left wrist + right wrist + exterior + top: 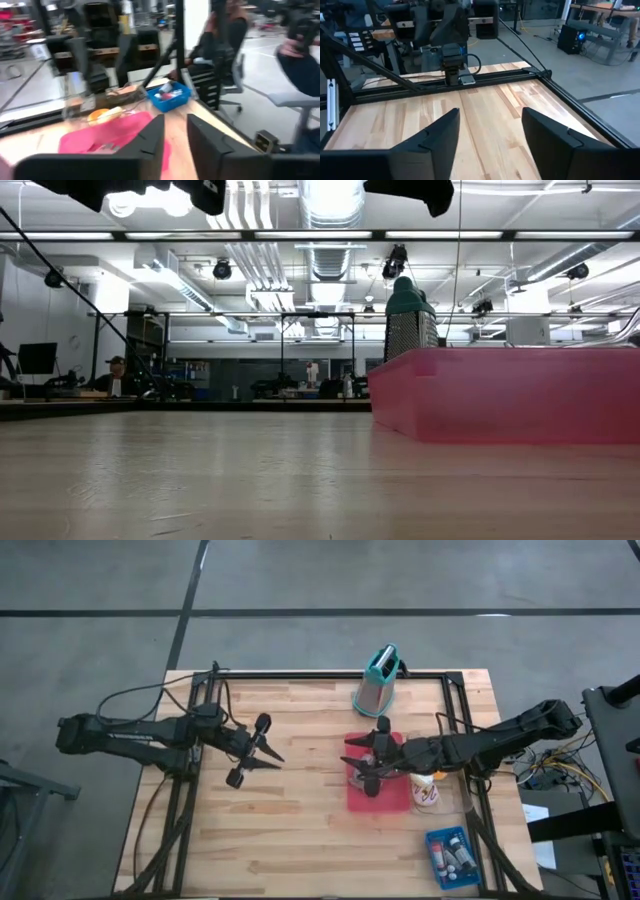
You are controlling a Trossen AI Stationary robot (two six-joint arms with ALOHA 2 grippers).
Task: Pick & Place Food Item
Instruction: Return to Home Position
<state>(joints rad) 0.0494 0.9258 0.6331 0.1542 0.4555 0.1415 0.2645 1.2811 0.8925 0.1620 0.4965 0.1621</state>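
A pink tray [392, 802] lies right of the table's middle; its side wall [500, 395] fills the right of the low view. A small pale thing [357, 778] lies in the tray; I cannot tell what it is. A white and orange food item [427, 790] rests on the table just right of the tray and shows blurred in the left wrist view [102, 115]. My right gripper [352, 762] hovers open over the tray's left part, pointing left, nothing between its fingers [490, 145]. My left gripper [272, 754] hangs over the table's left half, pointing right, its fingers a little apart [175, 145] and empty.
A metal grater with a teal top [377, 680] stands at the far edge, behind the tray [410, 320]. A blue bin [450, 855] with small items sits at the near right corner. A black frame [300, 675] rims the table. Bare wood [290, 830] lies left of the tray.
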